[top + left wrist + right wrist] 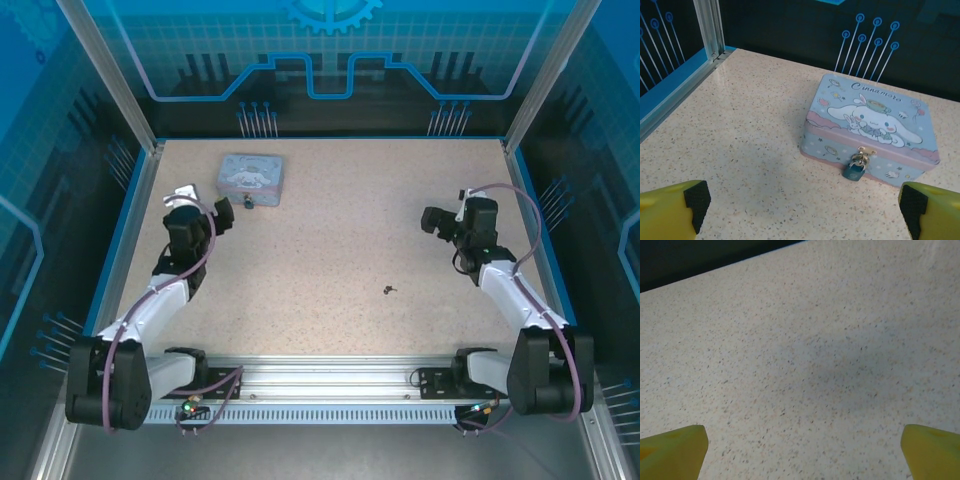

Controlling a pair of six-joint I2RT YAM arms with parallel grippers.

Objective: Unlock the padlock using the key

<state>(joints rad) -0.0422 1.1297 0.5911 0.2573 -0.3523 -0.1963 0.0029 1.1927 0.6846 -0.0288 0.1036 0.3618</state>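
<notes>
Left white-and-black jointed arm [160,298], reaching forward; left black two-finger gripper [226,214], yellow fingers [670,212] spread wide. Right white-and-black jointed arm [512,292], likewise; right black two-finger gripper [433,221], yellow fingers [670,452] spread wide.

Bright, even light; soft shadows.

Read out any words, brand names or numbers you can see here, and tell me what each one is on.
"Cinnamoro": cursive script along the far edge of the lid of the light blue cartoon tin; the letters after that blur out.
The padlock on the tin's clasp: any marking is too small to read.
From the top camera, the tin's print is too small to read.
</notes>
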